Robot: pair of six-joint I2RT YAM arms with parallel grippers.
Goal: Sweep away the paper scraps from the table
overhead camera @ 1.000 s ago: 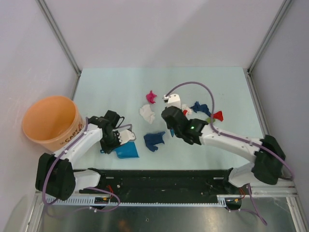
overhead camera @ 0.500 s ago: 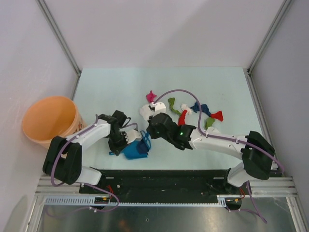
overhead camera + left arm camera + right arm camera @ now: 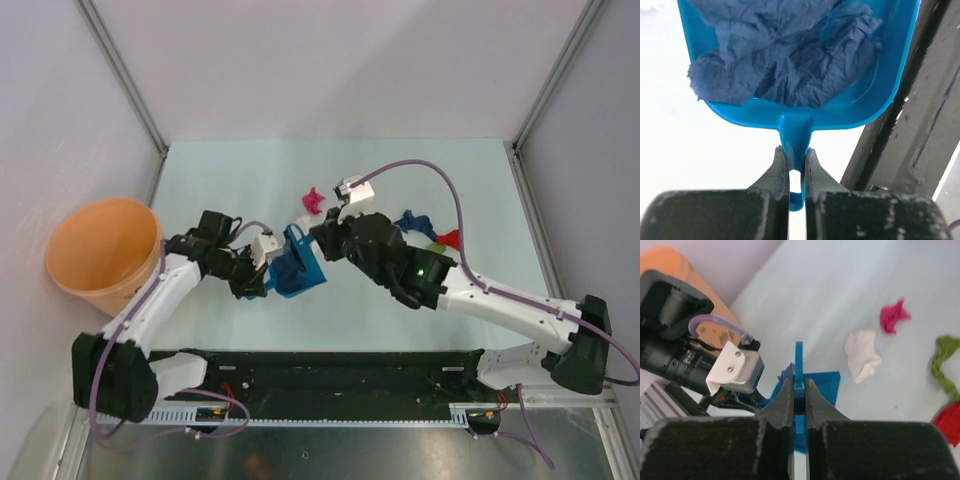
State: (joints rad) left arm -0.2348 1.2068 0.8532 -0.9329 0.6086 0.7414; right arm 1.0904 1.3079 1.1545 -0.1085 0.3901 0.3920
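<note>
- One dark blue wad (image 3: 790,55) of the paper scraps is lying inside the blue dustpan (image 3: 875,100).
- The others are lying loose on the table (image 3: 230,180). A pink wad (image 3: 314,200) is sitting at about 1 o'clock from the pan, and a dark blue scrap (image 3: 412,221), a green one (image 3: 432,244) and a red one (image 3: 451,238) are lying out towards 2 to 3 o'clock. A white wad (image 3: 862,355) is showing clearly only in the right wrist view.
- The left gripper (image 3: 794,156) is pinching the dustpan's handle, its jaws closed on it with hardly a gap.
- The right gripper (image 3: 799,390) is clamping the thin blue brush (image 3: 799,360), jaws tight against it, at about 2 to 3 o'clock of the pan.
- By the look of it, the dark blue wad has been swept up and the pan is being lifted away, with most scraps not yet collected.
- The next move is carrying the loaded pan to the orange bucket (image 3: 100,255) at 9 o'clock.
</note>
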